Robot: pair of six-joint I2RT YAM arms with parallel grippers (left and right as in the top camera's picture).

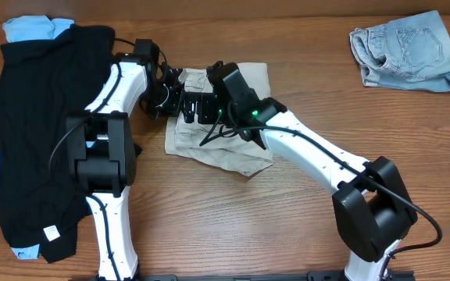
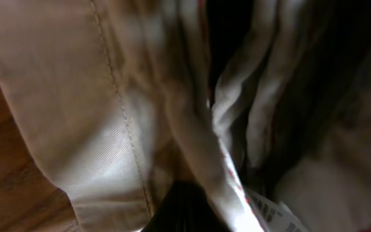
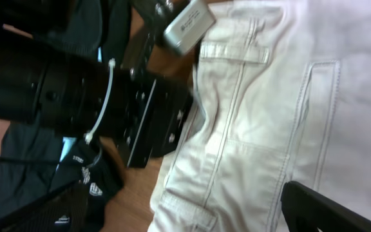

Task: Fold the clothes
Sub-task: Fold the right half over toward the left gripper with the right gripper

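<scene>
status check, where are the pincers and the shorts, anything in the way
At the shorts: left pincer and right pincer, jaws unclear. Cloth rumpled mid-table, not neat. Off left the black garment, far right the denim, neither blocking.

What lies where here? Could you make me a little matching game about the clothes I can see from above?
Things:
1. beige shorts
2. black garment
3. denim piece
4. light-blue cloth

Places:
A. alone in the far right corner
B. crumpled in the middle
C. spread out long down the left side
D. peeking out from under the black garment's far edge

Pairs: 1-B, 2-C, 3-A, 4-D
</scene>
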